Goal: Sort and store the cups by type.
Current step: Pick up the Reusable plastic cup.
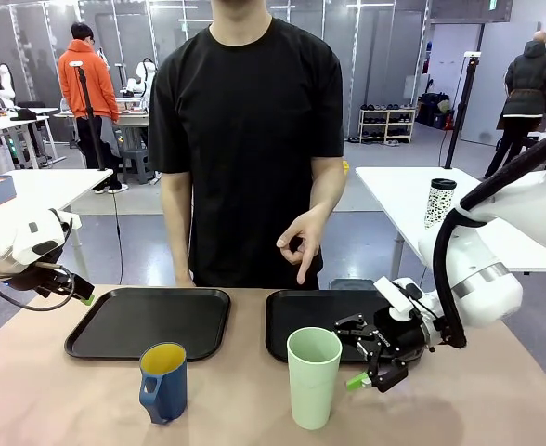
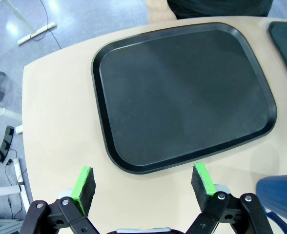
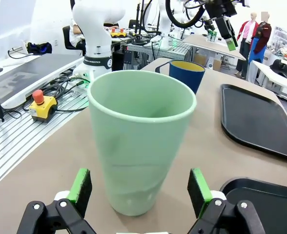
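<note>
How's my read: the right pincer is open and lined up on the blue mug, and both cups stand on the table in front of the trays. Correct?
One slip: the right pincer is open but lined up on the mint-green tumbler, not the blue mug, as the right wrist view shows. Both do stand on the table in front of the trays.

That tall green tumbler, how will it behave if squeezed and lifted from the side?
The tumbler looks tall with a narrower base, so a push near the rim would probably tip it. It appears empty and thin-walled, so likely light. Its smooth tapered wall might slip through a loose grip.
</note>
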Controlling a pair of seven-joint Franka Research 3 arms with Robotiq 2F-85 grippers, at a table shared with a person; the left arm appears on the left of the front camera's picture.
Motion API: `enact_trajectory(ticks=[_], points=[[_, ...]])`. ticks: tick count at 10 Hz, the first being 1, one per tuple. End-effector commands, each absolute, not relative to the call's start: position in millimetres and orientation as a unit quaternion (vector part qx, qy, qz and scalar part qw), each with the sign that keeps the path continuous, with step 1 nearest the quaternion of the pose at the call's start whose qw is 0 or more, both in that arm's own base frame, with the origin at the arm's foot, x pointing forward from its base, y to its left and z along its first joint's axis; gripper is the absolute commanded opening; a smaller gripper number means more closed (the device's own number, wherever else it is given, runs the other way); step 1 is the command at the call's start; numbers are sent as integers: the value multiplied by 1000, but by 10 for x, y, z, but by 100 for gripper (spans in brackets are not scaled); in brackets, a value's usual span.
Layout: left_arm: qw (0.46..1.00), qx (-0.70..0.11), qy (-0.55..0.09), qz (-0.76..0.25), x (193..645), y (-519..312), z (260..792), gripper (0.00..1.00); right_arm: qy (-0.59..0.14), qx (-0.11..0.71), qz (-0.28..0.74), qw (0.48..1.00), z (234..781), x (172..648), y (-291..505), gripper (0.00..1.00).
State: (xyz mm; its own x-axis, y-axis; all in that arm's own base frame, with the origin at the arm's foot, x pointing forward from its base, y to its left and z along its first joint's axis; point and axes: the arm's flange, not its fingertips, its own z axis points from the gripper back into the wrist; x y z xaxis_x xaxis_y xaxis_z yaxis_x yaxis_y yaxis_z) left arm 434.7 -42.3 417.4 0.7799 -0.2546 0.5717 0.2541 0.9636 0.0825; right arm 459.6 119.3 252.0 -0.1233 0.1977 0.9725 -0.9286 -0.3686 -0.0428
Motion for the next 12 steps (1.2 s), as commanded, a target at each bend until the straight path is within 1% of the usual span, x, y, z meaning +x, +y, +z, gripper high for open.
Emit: enact_trajectory(ticks=[1,7,12], points=[[943,0,-303,-134,4351,-411,4178,100,-364,509,665,409,2451,4567,1287,100],[943,0,-303,-134,4351,-411,4178,100,-377,527,651,397,2266,4461,1500,100],[943,0,-303,-134,4351,-411,4178,100,-366,537,650,394,2141,4361,1579,100]])
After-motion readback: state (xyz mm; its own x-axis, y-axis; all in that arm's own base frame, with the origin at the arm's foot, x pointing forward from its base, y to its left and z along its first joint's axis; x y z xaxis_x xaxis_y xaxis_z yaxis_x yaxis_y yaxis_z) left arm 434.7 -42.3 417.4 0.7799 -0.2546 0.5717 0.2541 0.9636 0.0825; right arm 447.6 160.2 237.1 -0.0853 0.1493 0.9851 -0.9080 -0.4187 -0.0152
